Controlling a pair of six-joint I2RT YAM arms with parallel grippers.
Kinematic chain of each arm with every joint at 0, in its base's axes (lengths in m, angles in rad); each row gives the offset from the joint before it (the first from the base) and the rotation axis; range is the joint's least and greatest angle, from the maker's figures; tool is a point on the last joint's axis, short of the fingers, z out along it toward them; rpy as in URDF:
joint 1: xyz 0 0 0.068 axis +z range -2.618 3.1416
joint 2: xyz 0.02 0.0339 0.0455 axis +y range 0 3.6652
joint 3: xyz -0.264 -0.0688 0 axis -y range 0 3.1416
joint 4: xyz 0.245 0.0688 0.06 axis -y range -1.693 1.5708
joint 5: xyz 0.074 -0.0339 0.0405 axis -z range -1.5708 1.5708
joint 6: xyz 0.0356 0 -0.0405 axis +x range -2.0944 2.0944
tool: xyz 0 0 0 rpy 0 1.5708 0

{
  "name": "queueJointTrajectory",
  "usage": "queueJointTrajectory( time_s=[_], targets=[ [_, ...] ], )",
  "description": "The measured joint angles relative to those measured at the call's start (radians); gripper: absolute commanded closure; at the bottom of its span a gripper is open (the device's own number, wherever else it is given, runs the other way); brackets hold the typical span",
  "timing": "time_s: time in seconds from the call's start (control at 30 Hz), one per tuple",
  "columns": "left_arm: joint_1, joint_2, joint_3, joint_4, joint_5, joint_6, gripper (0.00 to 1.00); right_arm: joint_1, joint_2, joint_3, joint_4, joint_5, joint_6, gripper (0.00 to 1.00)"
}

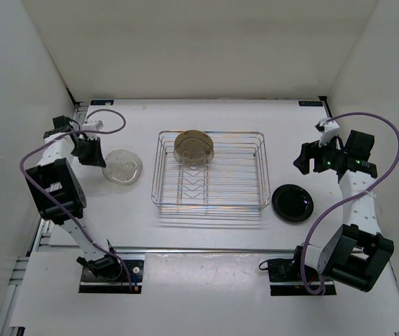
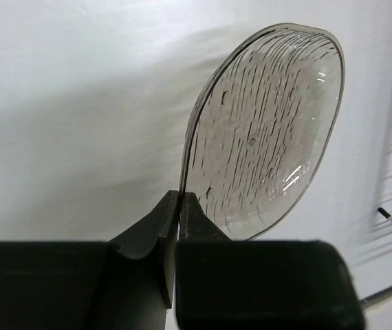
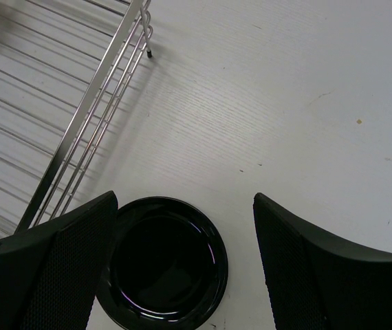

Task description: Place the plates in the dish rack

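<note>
Step in hand: grasp on the clear plate (image 2: 265,130). Left fingers (image 2: 182,210) are clamped tight on its rim; the plate is left of the dish rack (image 1: 210,205), near the desk (image 1: 220,112). Next: lift, tip on edge, slot beside the tan plate (image 1: 194,145). The clear plate looks thin, ribbed and probably slippery. Right fingers (image 1: 304,159) are wide and empty above the glossy black plate (image 3: 165,265).

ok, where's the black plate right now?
Top view: the black plate lies flat on the table, just right of the dish rack at its near right corner, with the open right gripper above it.
</note>
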Motion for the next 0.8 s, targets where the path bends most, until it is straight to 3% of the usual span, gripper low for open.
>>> queueJointTrajectory(
  time_s=[0.23,0.47,0.63,0.8],
  targets=[
    [0.01,-0.202,0.122,0.008,-0.015,-0.014,0.9,0.0,-0.012,-0.005,0.001,-0.004,0.0,0.17],
    [-0.008,-0.384,0.152,0.033,-0.075,-0.016,0.9,0.0,-0.038,-0.03,0.0,-0.009,0.0,0.17],
    [-0.098,-0.465,0.161,0.056,-0.174,0.029,0.9,0.0,-0.039,-0.033,-0.001,-0.013,-0.001,0.17],
    [-0.273,-0.509,0.208,0.08,-0.291,0.106,0.9,0.0,-0.039,-0.034,-0.001,-0.014,0.0,0.17]
  ],
)
